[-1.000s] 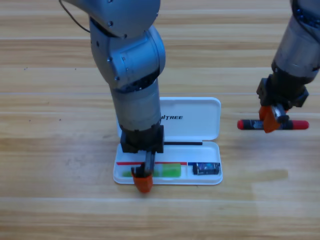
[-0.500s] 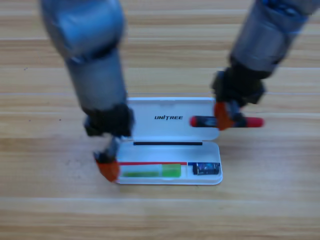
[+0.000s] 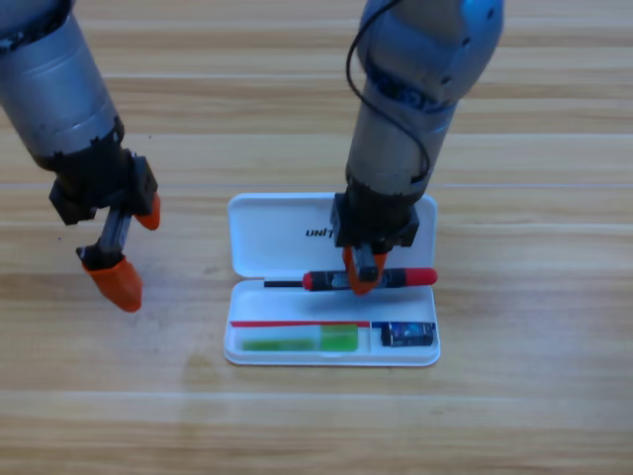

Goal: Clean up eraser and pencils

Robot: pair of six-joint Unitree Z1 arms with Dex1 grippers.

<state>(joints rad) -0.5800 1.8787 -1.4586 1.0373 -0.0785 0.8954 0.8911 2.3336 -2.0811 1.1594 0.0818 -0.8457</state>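
The white case (image 3: 259, 233) lies open in the middle of the table. A light green pencil (image 3: 300, 339) rests in its long compartment, and the dark eraser (image 3: 408, 333) with a blue wrapper sits in the small right compartment. My right gripper (image 3: 363, 278) is shut on the red-ended pencil (image 3: 415, 277), holding it level just over the case's hinge line. My left gripper (image 3: 135, 247) is off to the left of the case, open and holding nothing.
Wooden table (image 3: 534, 376) all around the case. The raised lid of the case stands behind the tray, under the right arm.
The right gripper has carried the red-ended pencil leftward from the table's right side to above the case. The left gripper has left the green pencil in the tray and withdrawn left.
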